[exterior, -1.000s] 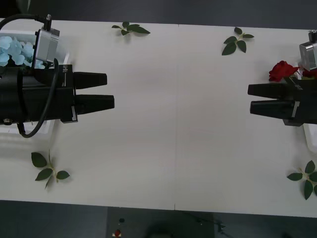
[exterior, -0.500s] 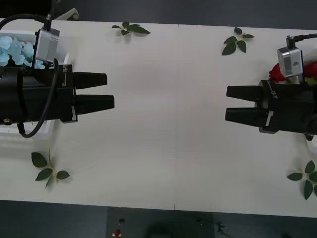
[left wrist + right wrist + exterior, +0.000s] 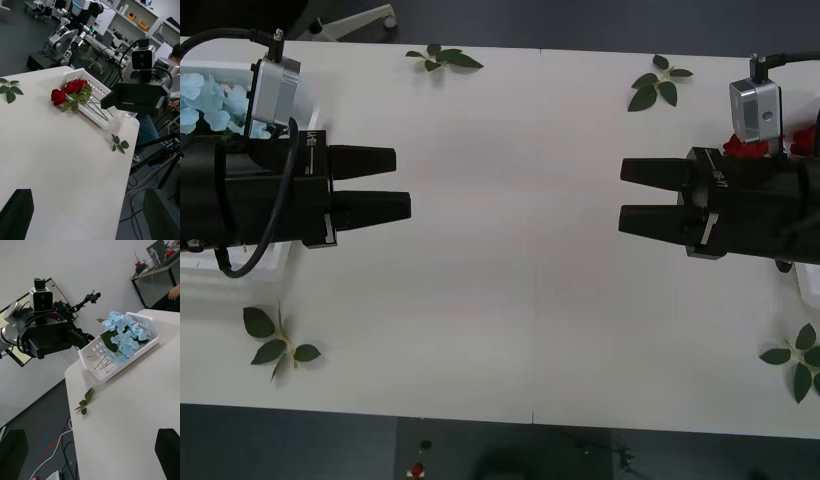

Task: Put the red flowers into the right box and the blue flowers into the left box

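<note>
Both boxes point(image 3: 98, 89) point(image 3: 98, 352) hold flowers point(image 3: 71, 88) point(image 3: 123, 335); each end effector point(image 3: 405, 184) point(image 3: 625, 194) gapes, empty.

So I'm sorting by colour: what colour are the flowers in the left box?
Pale sky blue; right wrist view.

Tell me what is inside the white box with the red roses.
The right box holds the red roses, their green stems lying along its floor; one bloom hangs over the rim onto the table. The right hand covers the box's far end.
</note>
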Robot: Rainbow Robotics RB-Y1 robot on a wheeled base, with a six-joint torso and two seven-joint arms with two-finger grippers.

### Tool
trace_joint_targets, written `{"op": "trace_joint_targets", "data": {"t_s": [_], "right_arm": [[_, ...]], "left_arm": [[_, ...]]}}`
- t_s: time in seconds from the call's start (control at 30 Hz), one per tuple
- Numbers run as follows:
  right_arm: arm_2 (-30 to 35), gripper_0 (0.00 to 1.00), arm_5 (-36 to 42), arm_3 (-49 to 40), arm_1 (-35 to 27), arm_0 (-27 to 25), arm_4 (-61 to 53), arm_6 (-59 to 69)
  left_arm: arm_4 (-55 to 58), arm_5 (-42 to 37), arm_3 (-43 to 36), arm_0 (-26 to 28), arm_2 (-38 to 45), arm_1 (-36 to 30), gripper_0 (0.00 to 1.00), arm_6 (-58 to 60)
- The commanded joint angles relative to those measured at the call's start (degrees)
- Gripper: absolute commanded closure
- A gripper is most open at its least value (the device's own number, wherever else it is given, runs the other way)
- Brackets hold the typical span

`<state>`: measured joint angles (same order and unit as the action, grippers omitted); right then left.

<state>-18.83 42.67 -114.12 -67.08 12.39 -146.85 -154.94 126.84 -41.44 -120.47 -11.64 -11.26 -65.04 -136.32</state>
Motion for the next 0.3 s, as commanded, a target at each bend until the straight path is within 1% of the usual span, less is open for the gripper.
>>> {"op": "trace_joint_targets", "data": {"t_s": [0.03,0.3], "right_arm": [[0.64,0.0,0.66,-1.37,0.19,0.71,0.07,-0.06],[0.64,0.0,1.01,-1.28,0.28,0.71,0.07,-0.06]], "left_arm": [[0.34,0.22,-0.38,-0.13,0.18,-0.44,0.15,-1.67],[0.34,0.22,-0.38,-0.13,0.18,-0.44,0.15,-1.67]]}}
